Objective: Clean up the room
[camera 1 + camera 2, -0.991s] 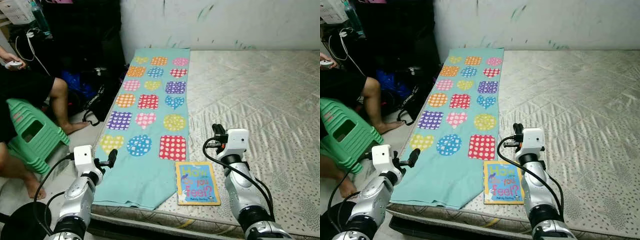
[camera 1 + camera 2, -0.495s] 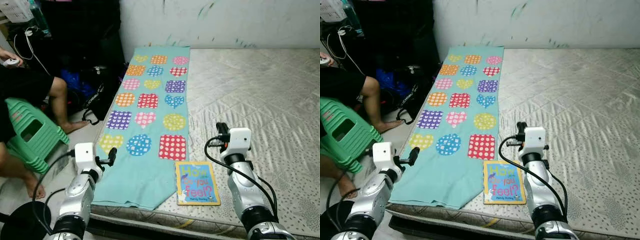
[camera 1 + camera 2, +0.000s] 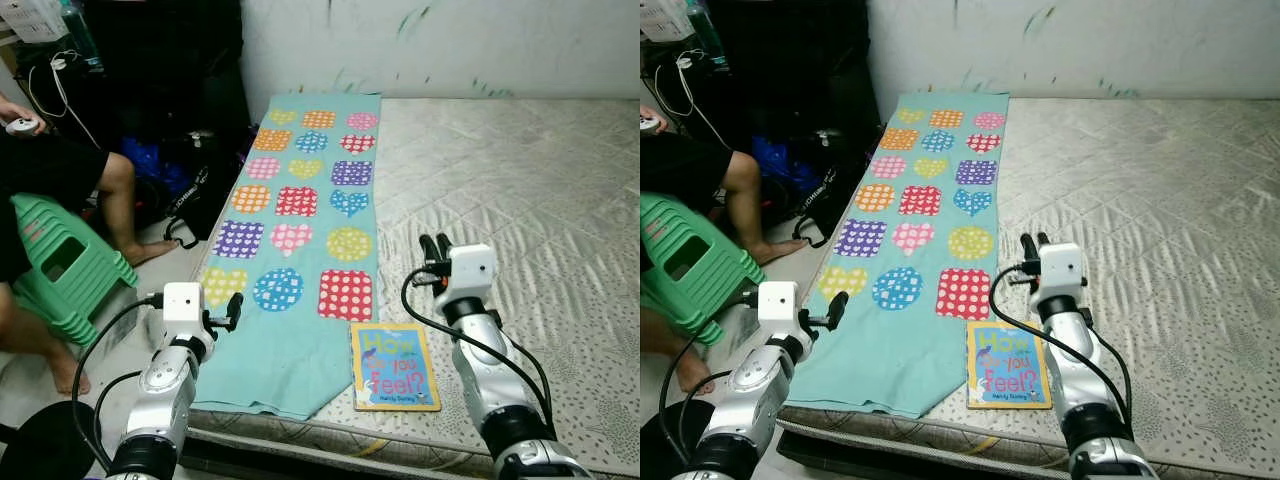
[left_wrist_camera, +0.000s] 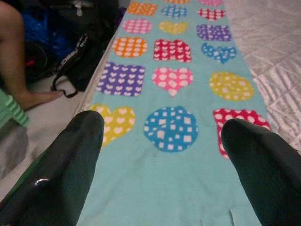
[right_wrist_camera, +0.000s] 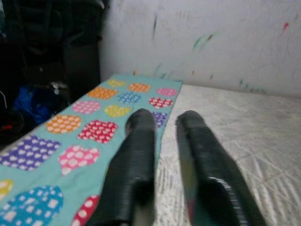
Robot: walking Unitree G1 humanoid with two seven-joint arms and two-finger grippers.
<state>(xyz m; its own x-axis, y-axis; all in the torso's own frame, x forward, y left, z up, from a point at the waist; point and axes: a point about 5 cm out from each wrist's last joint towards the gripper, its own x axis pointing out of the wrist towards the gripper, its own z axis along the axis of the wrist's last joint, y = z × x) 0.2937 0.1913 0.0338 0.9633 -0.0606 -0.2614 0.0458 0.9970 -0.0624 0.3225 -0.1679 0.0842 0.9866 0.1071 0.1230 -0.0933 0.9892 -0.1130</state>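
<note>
Teal cloth printed with dotted hearts, circles and squares, the towel (image 3: pixel 300 230) lies in a long strip along the left side of the mattress (image 3: pixel 520 180), from the wall (image 3: pixel 450 40) to the near edge, where its corner droops over the side. A book (image 3: pixel 394 365) lies flat on the mattress, touching the towel's right edge near its near end, cover up.

The left gripper (image 3: pixel 232 310) hovers above the towel's near left edge, its two fingers spread wide apart; the left wrist view looks between them along the towel's patterned squares. The right gripper (image 3: pixel 435 246) hangs over the bare mattress just right of the towel, beyond the book's far end, with its fingers (image 5: pixel 136 169) close together, a narrow gap between them and nothing held.

On the floor to the left of the towel sit a black bag (image 3: pixel 195 195) and a stack of green stools (image 3: pixel 65 270). A person (image 3: pixel 60 170) is seated there, bare feet on the floor, holding a small white controller (image 3: pixel 22 126).
</note>
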